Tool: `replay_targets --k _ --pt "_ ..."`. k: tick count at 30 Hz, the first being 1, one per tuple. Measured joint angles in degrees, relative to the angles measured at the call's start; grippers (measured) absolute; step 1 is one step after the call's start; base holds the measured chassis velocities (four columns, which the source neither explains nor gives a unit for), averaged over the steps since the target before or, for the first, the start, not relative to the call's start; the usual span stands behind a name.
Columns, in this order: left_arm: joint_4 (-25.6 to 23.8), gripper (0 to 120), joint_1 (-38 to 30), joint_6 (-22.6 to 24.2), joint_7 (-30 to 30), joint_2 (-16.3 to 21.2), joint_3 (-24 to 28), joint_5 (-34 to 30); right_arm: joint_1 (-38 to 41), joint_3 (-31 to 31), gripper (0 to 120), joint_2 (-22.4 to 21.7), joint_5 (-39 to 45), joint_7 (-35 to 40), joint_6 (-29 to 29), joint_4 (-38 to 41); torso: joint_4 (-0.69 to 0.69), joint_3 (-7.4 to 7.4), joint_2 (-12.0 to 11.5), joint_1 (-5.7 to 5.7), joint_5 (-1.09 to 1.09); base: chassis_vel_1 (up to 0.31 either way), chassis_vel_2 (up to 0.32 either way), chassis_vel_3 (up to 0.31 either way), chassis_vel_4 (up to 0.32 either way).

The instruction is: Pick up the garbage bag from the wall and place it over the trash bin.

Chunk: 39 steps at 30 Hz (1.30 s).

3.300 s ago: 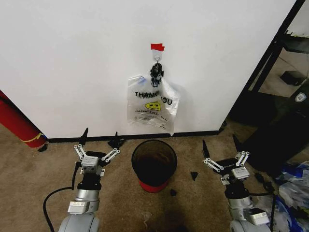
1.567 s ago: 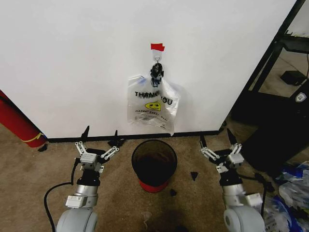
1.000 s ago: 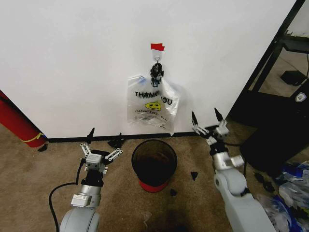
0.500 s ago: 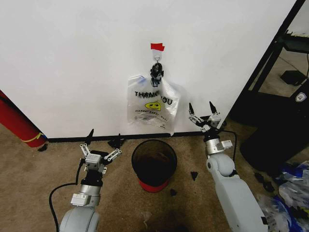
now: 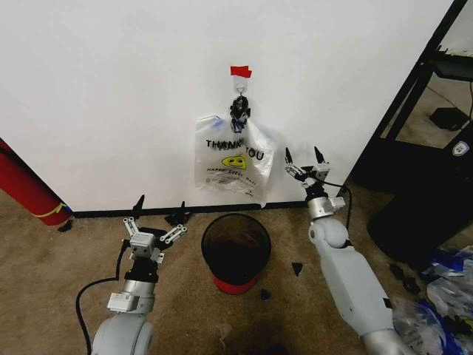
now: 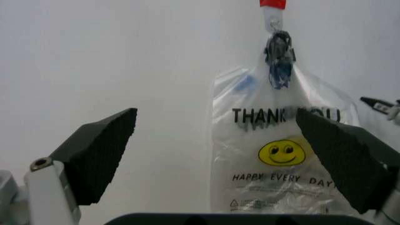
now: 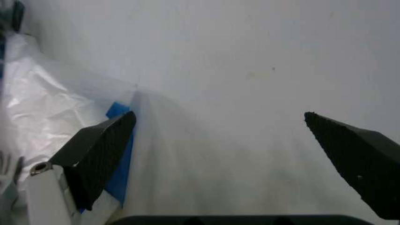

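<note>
Two grippers are in the scene, both with fingers spread wide and holding nothing. The right gripper is raised close to the wall, just to the right of the garbage bag and apart from it. The bag hangs from a small hook under a strip of red tape. The trash bin stands on the floor below the bag. The left gripper is low, left of the bin.
</note>
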Motion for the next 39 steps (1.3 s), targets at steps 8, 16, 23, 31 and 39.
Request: replay_targets --k 8,16,23,31,39 --pt "-1.40 100 0.75 -0.34 -0.28 -0.48 -1.36 0.00 1.13 -4.14 100 0.47 3.01 1.44 -2.57 3.96 0.02 -0.01 0.00 0.00 -0.02 0.000 0.000 0.000 0.000" --pt "-1.39 100 1.45 -1.19 -0.72 -0.77 -1.78 0.84 -4.55 -8.24 100 -3.09 4.12 1.26 -7.91 16.52 -0.01 -0.01 0.00 -0.01 0.00 0.000 0.000 0.000 0.000" --pt "-0.97 100 1.21 -1.24 -0.95 -0.81 -2.08 1.01 -10.26 -7.87 100 -5.72 1.54 0.16 -10.04 23.49 -0.03 -0.01 0.00 -0.01 -0.01 0.000 0.000 0.000 0.000" --pt "-0.26 100 1.15 -1.27 -1.09 -1.44 -1.53 2.39 -11.07 -8.03 100 -6.05 1.30 -1.42 -9.15 22.77 -0.02 0.00 0.00 -0.01 0.00 0.000 0.000 0.000 0.000" --pt "-0.07 100 1.57 -1.84 -1.29 -1.93 -1.69 3.58 -3.43 -13.37 100 -0.56 8.29 -2.38 -7.15 16.29 0.00 0.00 0.00 0.00 -0.01 0.000 0.000 0.000 0.000"
